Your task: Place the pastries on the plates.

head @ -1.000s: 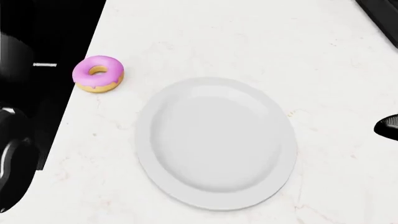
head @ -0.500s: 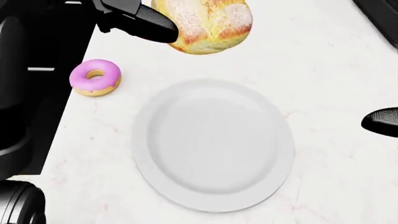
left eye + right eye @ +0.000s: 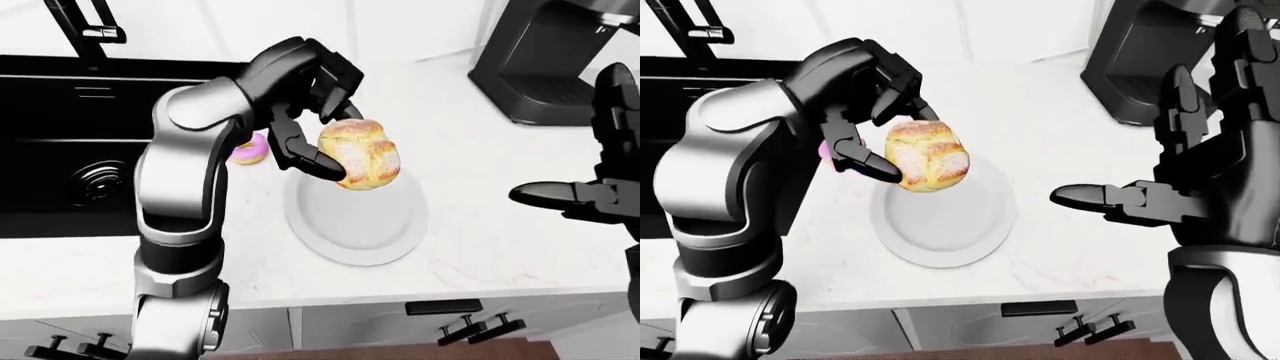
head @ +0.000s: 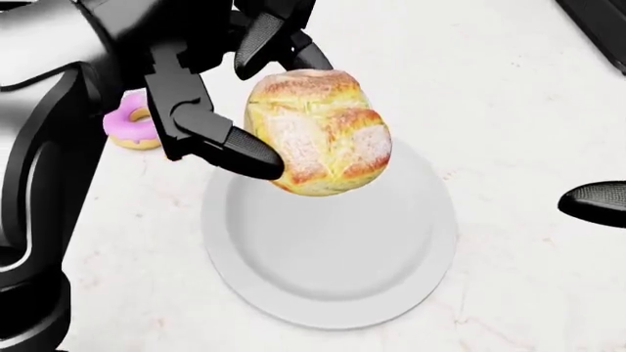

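My left hand (image 4: 256, 110) is shut on a golden sugar-dusted bun (image 4: 321, 133), holding it above the upper part of a white oval plate (image 4: 323, 279) on the marble counter. A pink-iced donut (image 4: 125, 126) lies on the counter left of the plate, partly hidden behind my left hand. In the left-eye view the bun (image 3: 361, 154) hangs over the plate (image 3: 360, 232). My right hand (image 3: 1200, 157) stands open to the right of the plate, fingers spread and empty; only one fingertip (image 4: 595, 199) shows in the head view.
A black sink (image 3: 70, 142) with a faucet (image 3: 85, 22) lies left of the counter. A black coffee machine (image 3: 545, 60) stands at the upper right. Cabinet drawers with handles (image 3: 470, 326) run below the counter edge.
My left hand has brought the bun down from the top of the head view to just over the plate. The right hand's fingertip has shifted slightly.
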{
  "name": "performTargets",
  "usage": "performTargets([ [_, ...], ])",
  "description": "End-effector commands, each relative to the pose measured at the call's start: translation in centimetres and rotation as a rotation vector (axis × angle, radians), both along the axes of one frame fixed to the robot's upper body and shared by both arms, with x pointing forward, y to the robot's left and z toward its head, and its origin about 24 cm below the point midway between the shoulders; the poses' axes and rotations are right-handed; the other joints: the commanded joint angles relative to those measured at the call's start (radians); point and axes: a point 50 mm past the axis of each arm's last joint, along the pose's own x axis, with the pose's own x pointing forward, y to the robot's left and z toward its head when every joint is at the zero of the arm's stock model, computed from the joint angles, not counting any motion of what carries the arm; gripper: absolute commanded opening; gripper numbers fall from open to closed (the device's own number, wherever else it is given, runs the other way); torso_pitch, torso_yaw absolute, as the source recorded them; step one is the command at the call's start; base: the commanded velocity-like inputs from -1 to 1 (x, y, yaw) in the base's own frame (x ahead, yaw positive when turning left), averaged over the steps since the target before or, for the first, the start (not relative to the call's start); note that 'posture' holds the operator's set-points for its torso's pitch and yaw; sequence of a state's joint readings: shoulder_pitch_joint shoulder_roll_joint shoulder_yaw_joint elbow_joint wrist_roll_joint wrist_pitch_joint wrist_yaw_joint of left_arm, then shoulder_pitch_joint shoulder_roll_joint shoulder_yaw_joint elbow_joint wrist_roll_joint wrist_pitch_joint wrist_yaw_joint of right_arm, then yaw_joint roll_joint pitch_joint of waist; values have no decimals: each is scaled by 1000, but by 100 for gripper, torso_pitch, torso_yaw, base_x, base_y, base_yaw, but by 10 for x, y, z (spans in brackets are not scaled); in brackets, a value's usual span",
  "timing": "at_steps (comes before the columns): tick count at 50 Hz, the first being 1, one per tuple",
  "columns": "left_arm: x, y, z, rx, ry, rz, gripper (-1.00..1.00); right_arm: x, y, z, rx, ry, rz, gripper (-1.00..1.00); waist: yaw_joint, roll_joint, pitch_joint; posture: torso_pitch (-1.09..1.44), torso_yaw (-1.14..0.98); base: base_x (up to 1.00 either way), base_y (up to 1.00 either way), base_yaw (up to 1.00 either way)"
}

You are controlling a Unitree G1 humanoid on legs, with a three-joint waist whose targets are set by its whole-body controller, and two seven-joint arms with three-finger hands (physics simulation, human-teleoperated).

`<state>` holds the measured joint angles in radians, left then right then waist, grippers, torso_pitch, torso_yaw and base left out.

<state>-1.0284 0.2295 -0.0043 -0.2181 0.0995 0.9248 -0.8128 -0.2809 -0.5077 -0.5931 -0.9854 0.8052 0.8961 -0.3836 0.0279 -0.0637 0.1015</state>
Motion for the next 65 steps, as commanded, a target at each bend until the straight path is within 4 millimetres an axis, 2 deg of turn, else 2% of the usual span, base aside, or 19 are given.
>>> performTargets([
  [1, -8, 2, 16, -10, -68, 0, -100, -4, 0, 8, -17, -58, -10, 100, 0, -2, -27, 7, 0, 0, 0, 0],
  [18, -14, -3, -3, 17, -13, -17, -100, -4, 0, 6, -14, -58, -8, 100, 2, -3, -29, 7, 0, 0, 0, 0],
  [37, -2, -9, -24, 43, 0, 13, -96, -8, -2, 6, -14, -57, -15, 100, 4, -8, -32, 7, 0, 0, 0, 0],
  [39, -3, -9, -25, 45, 5, 7, -91, -8, -1, 6, -14, -56, -14, 100, 4, -8, -32, 7, 0, 0, 0, 0],
  [42, -4, -8, -24, 45, 8, 8, -69, -7, -1, 5, -14, -55, -14, 100, 3, -8, -32, 7, 0, 0, 0, 0],
  [50, -7, -10, -29, 51, 22, -1, -42, -7, -1, 8, -16, -59, -10, 100, 4, -8, -32, 7, 0, 0, 0, 0],
  [51, -8, -11, -31, 53, 30, -11, -25, -7, -1, 8, -17, -59, -11, 100, 4, -8, -32, 7, 0, 0, 0, 0],
  [58, -5, -10, -32, 58, 29, 5, 5, -8, -2, 8, -15, -60, -11, 100, 5, -10, -31, 7, 0, 0, 0, 0],
  [59, -5, -10, -32, 56, 29, 4, 21, -7, -1, 8, -16, -61, -11, 100, 5, -10, -31, 7, 0, 0, 0, 0],
  [61, -4, -10, -33, 56, 28, 7, 26, -7, -1, 8, -16, -60, -11, 100, 5, -11, -31, 7, 0, 0, 0, 0],
  [65, -2, -7, -32, 63, 23, 17, 57, -7, -1, 8, -15, -60, -10, 100, 5, -10, -31, 7, 0, 0, 0, 0],
])
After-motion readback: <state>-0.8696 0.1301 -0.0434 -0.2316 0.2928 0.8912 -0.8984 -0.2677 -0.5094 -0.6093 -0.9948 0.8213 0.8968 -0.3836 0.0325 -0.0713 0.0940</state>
